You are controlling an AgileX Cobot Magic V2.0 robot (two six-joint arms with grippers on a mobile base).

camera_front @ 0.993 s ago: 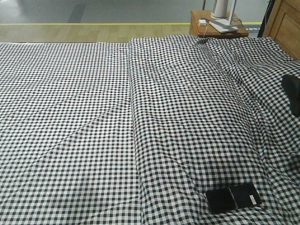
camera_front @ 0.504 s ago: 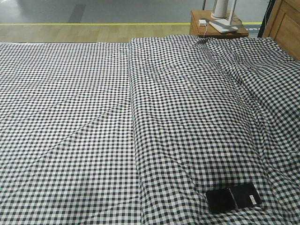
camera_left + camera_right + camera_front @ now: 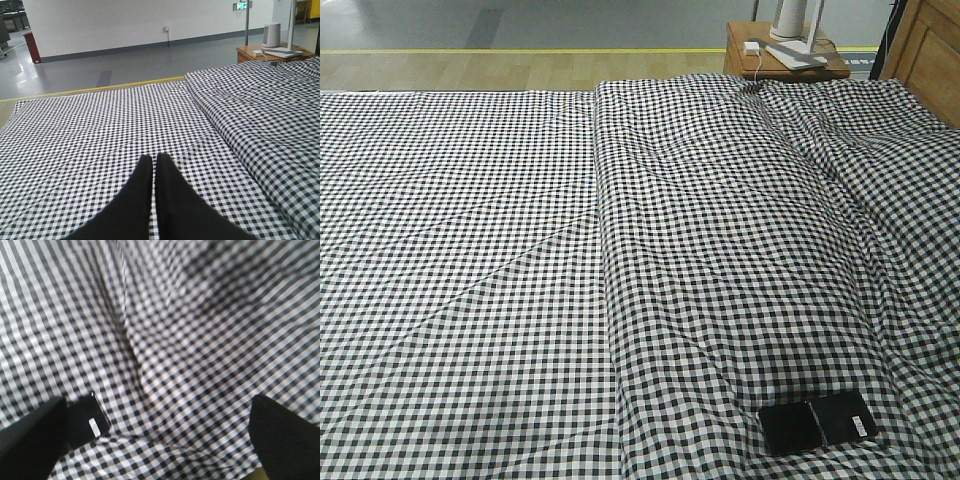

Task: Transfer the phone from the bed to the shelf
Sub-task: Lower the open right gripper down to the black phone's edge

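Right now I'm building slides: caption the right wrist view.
Right gripper open over the bed, phone at lower left.

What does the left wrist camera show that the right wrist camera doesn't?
Only the left wrist view: the shut left pincer, a grey floor, a white wall and an orange-brown wooden side table. Only the right wrist view: the slim black rectangular phone, near the open right pincer. Both: the black-and-white gingham bed.
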